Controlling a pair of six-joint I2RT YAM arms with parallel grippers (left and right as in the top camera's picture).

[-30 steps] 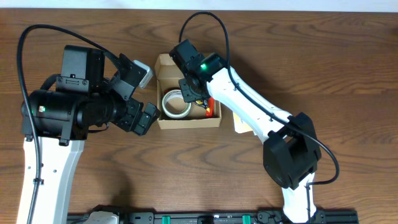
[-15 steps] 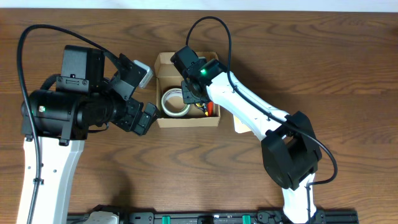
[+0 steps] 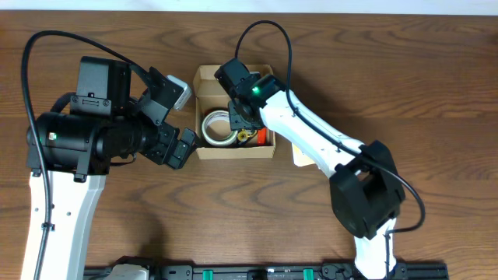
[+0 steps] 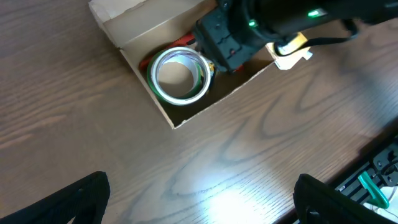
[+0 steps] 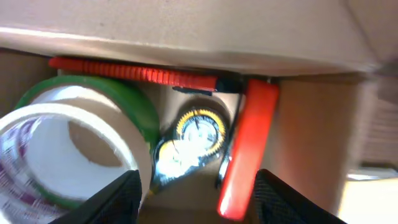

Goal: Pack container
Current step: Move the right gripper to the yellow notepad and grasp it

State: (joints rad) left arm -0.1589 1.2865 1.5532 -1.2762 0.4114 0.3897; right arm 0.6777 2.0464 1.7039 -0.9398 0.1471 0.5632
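The tan cardboard container (image 3: 233,152) lies open mid-table, its flap lid (image 3: 208,78) folded back. Inside it are a white tape roll (image 3: 219,128) on a green one, a black-and-yellow round item (image 5: 198,129) and a red-handled tool (image 5: 249,146). The container also shows in the left wrist view (image 4: 186,112). My right gripper (image 5: 196,202) is open and empty, low over the box's right half above the round item. My left gripper (image 4: 202,205) is open and empty over bare table left of the box.
A white paper tag (image 3: 299,158) lies on the table right of the box, under the right arm. A black rail (image 3: 257,272) runs along the table's front edge. The wood table (image 3: 436,85) stretches wide on the right.
My right gripper has shifted slightly right and deeper over the box. The round item now shows by the red tool. The left arm has not moved.
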